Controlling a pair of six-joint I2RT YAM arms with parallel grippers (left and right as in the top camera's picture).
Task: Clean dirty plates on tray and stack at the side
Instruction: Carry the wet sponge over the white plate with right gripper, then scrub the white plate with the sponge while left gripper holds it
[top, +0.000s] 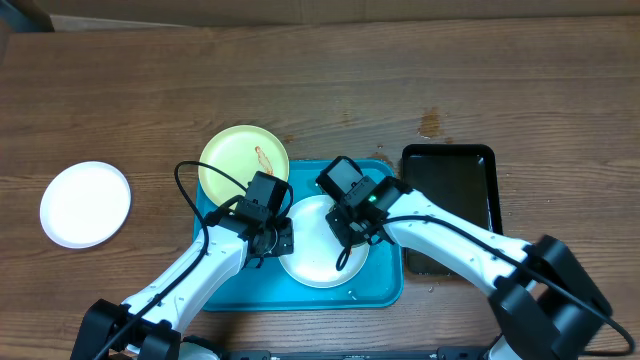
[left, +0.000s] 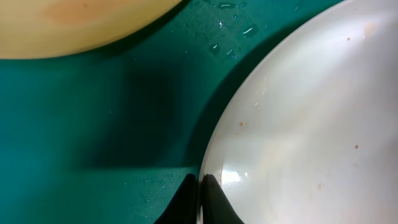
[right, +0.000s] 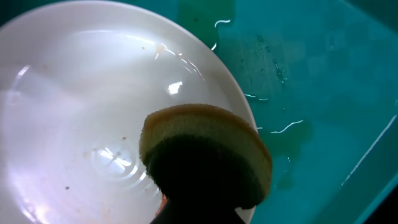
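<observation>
Sponge (right: 205, 134) over a white plate (top: 310, 265) in the turquoise tray (top: 235, 285), with both arms reaching in.

Left tool (left: 200, 186) is pressed together on the left rim of the white plate, a dark fingertip on each side of the edge. Right tool (top: 352, 232) pinches the yellow sponge, dark side toward the wrist camera, above the plate's right half; its fingers are hidden behind the sponge. The plate is wet and carries a few small orange specks. A yellow-green plate (top: 235, 160) with an orange-brown smear (top: 263, 158) sits at the tray's far left corner, partly overhanging the rim. A second white plate (top: 85, 204) lies alone on the wooden counter (top: 150, 90), well to the left. A black tray (top: 460, 185) sits just beside the turquoise one on the right.
</observation>
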